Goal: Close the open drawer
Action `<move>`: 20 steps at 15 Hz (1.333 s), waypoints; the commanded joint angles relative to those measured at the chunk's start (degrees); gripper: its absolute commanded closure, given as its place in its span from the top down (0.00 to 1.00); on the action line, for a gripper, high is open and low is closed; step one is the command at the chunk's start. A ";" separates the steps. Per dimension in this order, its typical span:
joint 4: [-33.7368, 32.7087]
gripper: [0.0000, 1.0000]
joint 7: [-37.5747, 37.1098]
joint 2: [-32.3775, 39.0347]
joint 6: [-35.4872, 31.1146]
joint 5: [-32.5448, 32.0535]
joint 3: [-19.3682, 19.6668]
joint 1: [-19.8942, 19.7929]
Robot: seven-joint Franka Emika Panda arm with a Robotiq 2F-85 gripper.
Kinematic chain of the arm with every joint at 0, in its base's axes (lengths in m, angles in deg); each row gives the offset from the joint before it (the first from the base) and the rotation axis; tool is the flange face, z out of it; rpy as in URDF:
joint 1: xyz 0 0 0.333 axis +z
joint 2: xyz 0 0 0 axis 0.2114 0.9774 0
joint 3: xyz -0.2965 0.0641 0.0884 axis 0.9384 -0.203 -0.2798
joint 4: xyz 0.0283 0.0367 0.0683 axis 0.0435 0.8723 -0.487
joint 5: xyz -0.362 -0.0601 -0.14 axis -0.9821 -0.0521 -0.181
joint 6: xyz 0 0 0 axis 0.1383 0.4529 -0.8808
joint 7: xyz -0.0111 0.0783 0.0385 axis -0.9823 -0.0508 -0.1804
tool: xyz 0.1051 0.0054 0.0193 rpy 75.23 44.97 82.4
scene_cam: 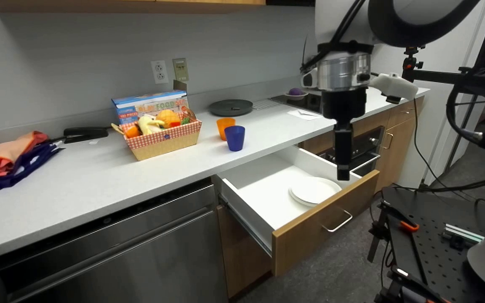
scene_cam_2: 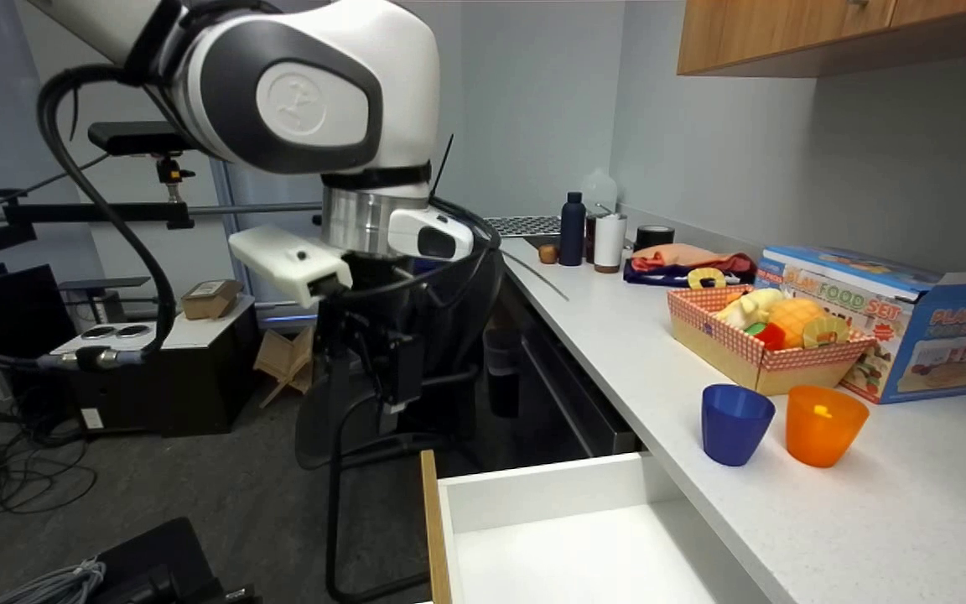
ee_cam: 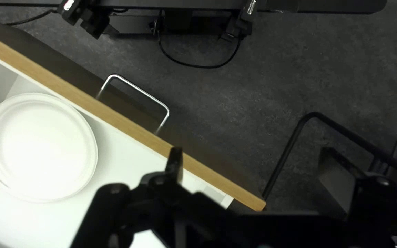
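Observation:
The drawer stands pulled out. Its brown wood front [scene_cam: 305,240] and white box show in an exterior view, and its front edge [scene_cam_2: 434,537] and white inside show in another. In the wrist view the top edge of its front panel [ee_cam: 126,125] runs diagonally, with the metal handle [ee_cam: 138,90] on the floor side; the handle [scene_cam: 338,222] also shows from outside. My gripper [ee_cam: 255,165] is open and empty, its fingers wide apart. It hangs pointing down, higher than the drawer front. One finger overlaps the panel edge in the wrist view, the other the floor. I see no contact.
White plates [scene_cam: 314,190] lie in the drawer. On the counter [scene_cam: 175,164] stand a blue cup [scene_cam: 235,138], an orange cup [scene_cam: 225,126] and a basket of play food [scene_cam: 162,136]. A steel appliance [scene_cam: 141,261] adjoins the drawer. A black perforated cart [scene_cam: 436,240] stands opposite it.

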 commanded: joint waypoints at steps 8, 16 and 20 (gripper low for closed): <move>5.56 1.00 2.98 12.37 -14.76 3.99 4.76 -0.71; 5.40 1.00 1.31 15.25 -14.59 4.47 3.74 -1.14; 5.23 1.00 -0.11 16.28 -15.34 4.89 3.50 -1.10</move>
